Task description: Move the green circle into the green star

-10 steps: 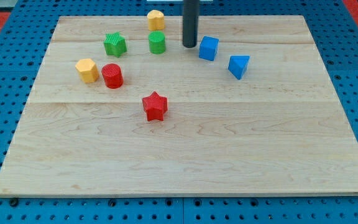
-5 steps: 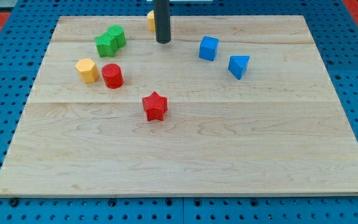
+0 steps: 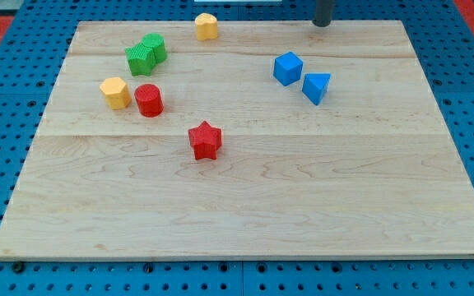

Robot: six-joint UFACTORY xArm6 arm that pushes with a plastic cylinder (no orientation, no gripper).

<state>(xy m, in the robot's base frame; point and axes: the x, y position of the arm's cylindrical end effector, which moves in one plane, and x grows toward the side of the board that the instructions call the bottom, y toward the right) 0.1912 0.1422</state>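
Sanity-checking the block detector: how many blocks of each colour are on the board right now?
Green: 2, a circle touching a star
Yellow: 2, one at the view's top, one at the left
Red: 2, a cylinder and a star
Blue: 2, a cube and a wedge
Total: 8

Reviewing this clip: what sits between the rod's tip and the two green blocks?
In the camera view, the yellow block lies roughly between my tip, at the board's top edge, and the touching green circle and green star. Otherwise bare wood.
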